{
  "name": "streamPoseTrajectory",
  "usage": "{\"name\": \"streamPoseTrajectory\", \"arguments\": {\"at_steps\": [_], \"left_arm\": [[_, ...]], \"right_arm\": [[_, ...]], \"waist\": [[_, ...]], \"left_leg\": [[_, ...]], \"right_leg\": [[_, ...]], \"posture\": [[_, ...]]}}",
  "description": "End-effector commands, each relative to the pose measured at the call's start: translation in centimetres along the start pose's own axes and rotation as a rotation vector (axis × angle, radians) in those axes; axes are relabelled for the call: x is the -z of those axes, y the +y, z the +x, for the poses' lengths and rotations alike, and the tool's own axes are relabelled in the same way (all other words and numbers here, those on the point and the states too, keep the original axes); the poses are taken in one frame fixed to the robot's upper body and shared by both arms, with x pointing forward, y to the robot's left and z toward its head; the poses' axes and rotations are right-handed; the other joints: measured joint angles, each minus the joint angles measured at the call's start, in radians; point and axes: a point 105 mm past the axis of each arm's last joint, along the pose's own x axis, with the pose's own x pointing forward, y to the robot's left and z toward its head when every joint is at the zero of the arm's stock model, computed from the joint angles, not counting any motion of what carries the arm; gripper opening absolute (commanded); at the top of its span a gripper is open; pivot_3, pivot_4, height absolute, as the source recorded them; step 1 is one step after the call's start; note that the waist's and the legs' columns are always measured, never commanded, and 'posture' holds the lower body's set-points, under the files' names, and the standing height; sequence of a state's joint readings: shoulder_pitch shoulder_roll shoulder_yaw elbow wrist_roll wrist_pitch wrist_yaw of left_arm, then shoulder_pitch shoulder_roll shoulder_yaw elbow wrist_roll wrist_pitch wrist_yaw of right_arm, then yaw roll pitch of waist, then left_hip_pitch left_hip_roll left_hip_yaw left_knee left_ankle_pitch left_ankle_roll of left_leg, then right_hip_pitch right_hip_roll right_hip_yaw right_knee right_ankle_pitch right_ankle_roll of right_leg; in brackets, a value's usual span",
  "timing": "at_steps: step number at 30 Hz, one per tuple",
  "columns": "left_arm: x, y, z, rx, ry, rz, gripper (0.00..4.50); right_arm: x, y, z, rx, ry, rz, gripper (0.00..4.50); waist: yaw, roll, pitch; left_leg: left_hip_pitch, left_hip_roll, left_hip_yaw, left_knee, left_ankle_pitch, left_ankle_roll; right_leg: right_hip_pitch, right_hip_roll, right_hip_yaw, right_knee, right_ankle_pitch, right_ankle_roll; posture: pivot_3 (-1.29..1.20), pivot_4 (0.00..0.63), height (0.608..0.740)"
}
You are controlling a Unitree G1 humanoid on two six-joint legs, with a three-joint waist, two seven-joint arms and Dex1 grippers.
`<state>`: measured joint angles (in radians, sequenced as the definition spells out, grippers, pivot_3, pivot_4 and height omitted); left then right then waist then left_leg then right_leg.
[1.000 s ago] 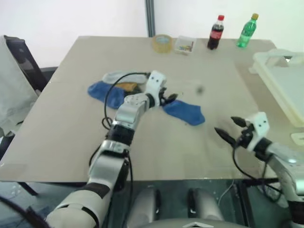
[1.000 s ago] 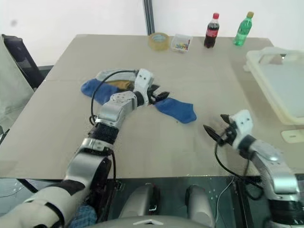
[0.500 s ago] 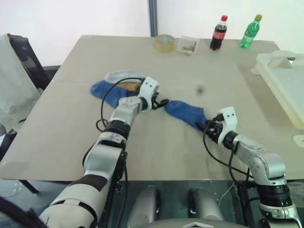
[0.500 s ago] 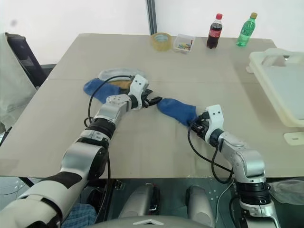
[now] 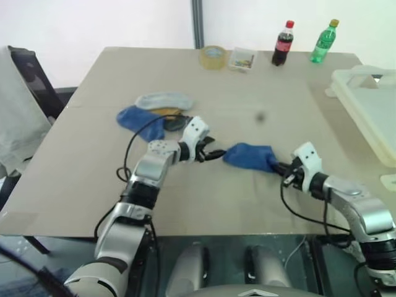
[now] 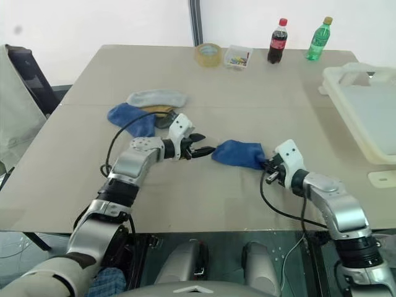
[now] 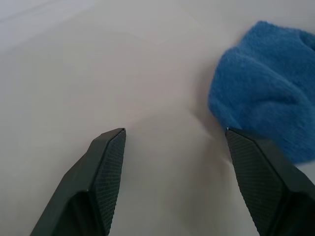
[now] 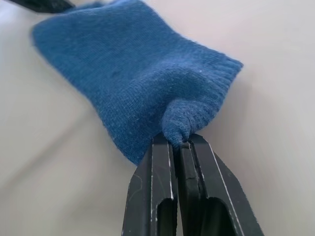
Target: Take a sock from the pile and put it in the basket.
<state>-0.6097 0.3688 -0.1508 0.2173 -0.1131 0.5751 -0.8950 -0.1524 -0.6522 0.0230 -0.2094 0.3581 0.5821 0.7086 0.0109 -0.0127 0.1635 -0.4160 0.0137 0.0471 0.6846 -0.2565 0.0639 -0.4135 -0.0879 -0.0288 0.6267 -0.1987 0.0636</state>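
Sock [image 6: 237,153]: royal blue, lying on the surface [image 6: 260,93] between both pincers, apart from the pile [image 6: 145,110].
Right pincer [image 8: 180,143]: clenched on a small pinch of the sock's edge.
Left pincer [image 6: 208,150]: released, jaws apart, just beside the sock's other end.
Risk: so thin a pinch may slip when lifted.
Room: bare surface around; basket [image 6: 346,79] lies well beyond the right pincer, thick rim to clear.

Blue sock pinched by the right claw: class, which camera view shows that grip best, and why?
The right wrist view: the right claw is shut on a bunched fold of the blue sock. The eye views show the sock small, lying on the table. The left wrist view shows one edge beside the open left claw.
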Motion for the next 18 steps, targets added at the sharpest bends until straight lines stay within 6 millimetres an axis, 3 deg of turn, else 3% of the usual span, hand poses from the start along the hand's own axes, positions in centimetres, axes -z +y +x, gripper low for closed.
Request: {"name": "streamPoseTrajectory", "arguments": {"at_steps": [1, 11, 15, 18], "left_arm": [[0.9, -1.9, -0.7, 0.05, 0.042, -0.024, 3.45], [2.0, -5.7, -2.3, 0.149, 0.074, -0.065, 3.45], [2.1, -4.5, -2.4, 0.081, 0.073, -0.043, 3.45], [0.4, -2.2, -2.0, -0.019, -0.024, -0.088, 3.45]], "right_arm": [[-0.5, 0.3, -1.5, -0.099, -0.006, -0.062, 0.72], [-0.1, -1.7, -2.0, -0.08, -0.007, -0.146, 4.41], [-0.4, -3.0, -2.1, -0.034, -0.023, -0.163, 4.41], [-0.5, -3.3, -2.1, -0.027, -0.028, -0.158, 4.41]], "waist": [[0.0, 0.0, 0.0], [0.003, 0.0, 0.0], [0.003, 0.0, 0.0], [0.006, 0.0, 0.0]], "left_leg": [[0.0, 0.002, 0.0, 0.0, 0.0, 0.0], [0.001, 0.004, 0.001, 0.0, 0.0, 0.0], [0.001, 0.004, 0.002, 0.0, 0.0, 0.0], [0.001, 0.004, 0.001, 0.0, 0.0, 0.0]], "right_leg": [[0.0, 0.0, 0.0, 0.0, 0.0, 0.0], [0.0, 0.001, 0.001, 0.0, -0.002, -0.004], [0.0, 0.001, 0.001, 0.0, -0.002, -0.004], [0.0, 0.001, 0.001, 0.0, -0.002, -0.004]], "posture": [[0.0, 0.15, 0.74], [0.0, 0.15, 0.74], [0.0, 0.15, 0.74], [0.0, 0.15, 0.74]]}}
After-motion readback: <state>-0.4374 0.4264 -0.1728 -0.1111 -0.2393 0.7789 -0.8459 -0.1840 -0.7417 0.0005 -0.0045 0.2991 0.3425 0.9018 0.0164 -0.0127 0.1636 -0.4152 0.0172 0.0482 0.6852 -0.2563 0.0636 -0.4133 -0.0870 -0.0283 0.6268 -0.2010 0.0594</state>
